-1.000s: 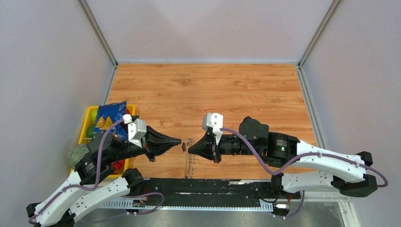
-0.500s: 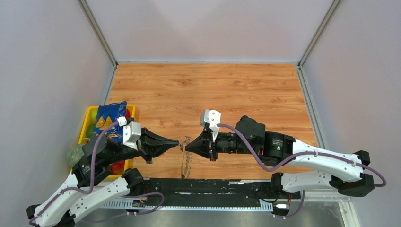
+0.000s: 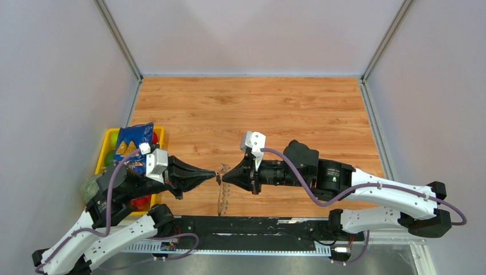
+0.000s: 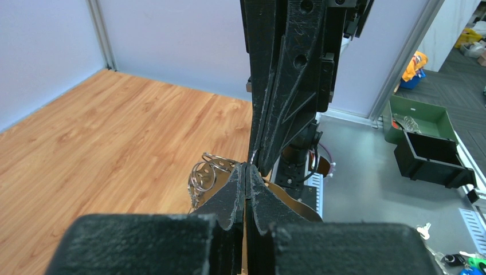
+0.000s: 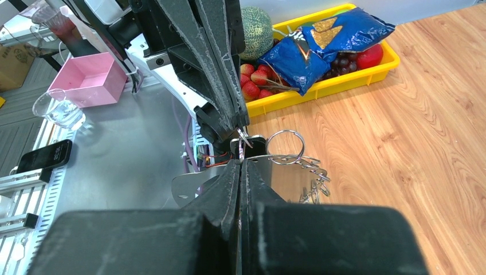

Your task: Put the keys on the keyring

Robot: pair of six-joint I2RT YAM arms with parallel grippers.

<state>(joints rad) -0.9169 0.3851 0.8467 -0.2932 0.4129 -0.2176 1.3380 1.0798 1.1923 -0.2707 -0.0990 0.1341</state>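
Two grippers meet nose to nose just below the middle of the overhead frame, over the near strip of the wooden table (image 3: pixel 252 109). The left gripper (image 3: pixel 213 176) points toward the right of the frame and the right gripper (image 3: pixel 225 175) toward the left, so their long axes fall on one line. Both have their jaws pressed flat together, with no gap showing in either wrist view. A small dark speck, probably one of the keys (image 3: pixel 219 178), sits exactly between the two tips. The keyring (image 5: pixel 298 159) appears lifted off the table right at that meeting point. In the right wrist view its hoop shows just right of centre, close beside the right fingertips (image 5: pixel 232 172), with a fringe of small metal bits trailing toward the lower right. In the left wrist view the same coils lie just left of the left fingertips (image 4: pixel 236 186). Which gripper pinches the hoop and which the key I cannot tell, since the contact is hidden behind the closed fingers. Neither arm is nearer; both are at the ring. As I judge it, the coming move turns on the hoop lying off to one side of that shared line rather than on it, so a small sideways shift or twist looks needed. A yellow tray (image 5: pixel 349 77) holding a blue bag (image 5: pixel 321 40) sits well apart.
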